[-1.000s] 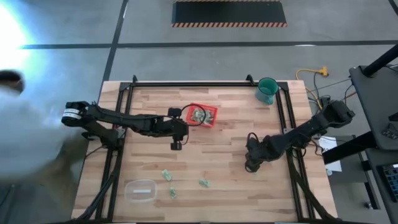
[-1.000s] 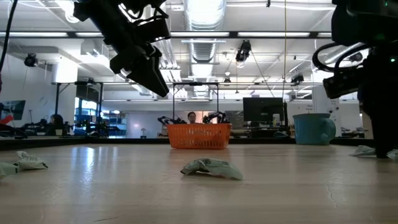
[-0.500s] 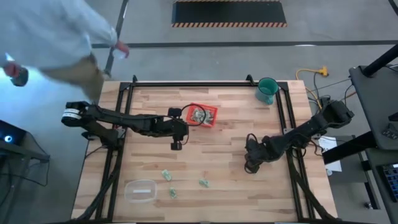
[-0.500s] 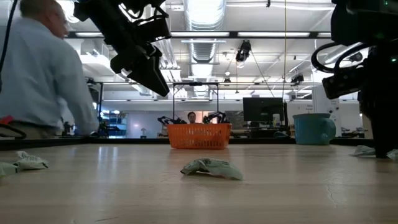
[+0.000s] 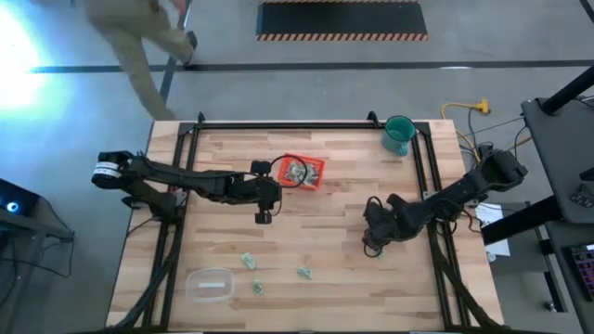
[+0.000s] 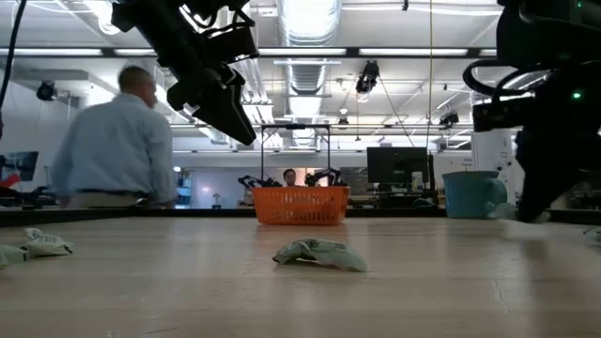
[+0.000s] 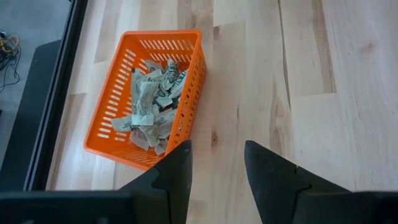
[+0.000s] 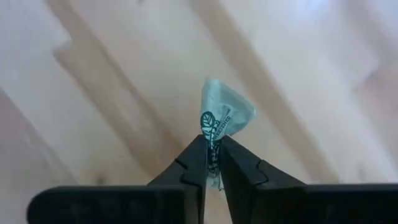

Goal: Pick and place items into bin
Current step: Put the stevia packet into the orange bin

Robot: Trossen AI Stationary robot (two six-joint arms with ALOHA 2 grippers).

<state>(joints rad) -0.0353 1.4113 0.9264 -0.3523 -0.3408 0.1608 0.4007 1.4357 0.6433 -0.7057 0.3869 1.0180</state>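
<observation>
We have a wrapper [image 8: 225,118] pinched in the right gripper [image 8: 212,151], left gripper [image 7: 216,163] waiting part open beside the bin [image 5: 303,172]; next, we judge, carry it left and far to the bin.

Lighting: even, bright overhead light on the table [image 5: 325,213]; arm shadows short and soft. Glare: strong white-blue bloom at the high view's upper-left floor [image 5: 23,46]. Low view: ceiling lights [image 6: 310,19] blown out, the arms dark silhouettes against them; near table surface soft, the room behind sharper. Motion blur: walking person [image 5: 139,37] smeared in the high view. Right wrist view: background wood heavily blurred, the held wrapper [image 8: 224,118] moderately sharp. Left wrist view: crisp, evenly lit, the basket [image 7: 112,93] casting little shadow.
</observation>
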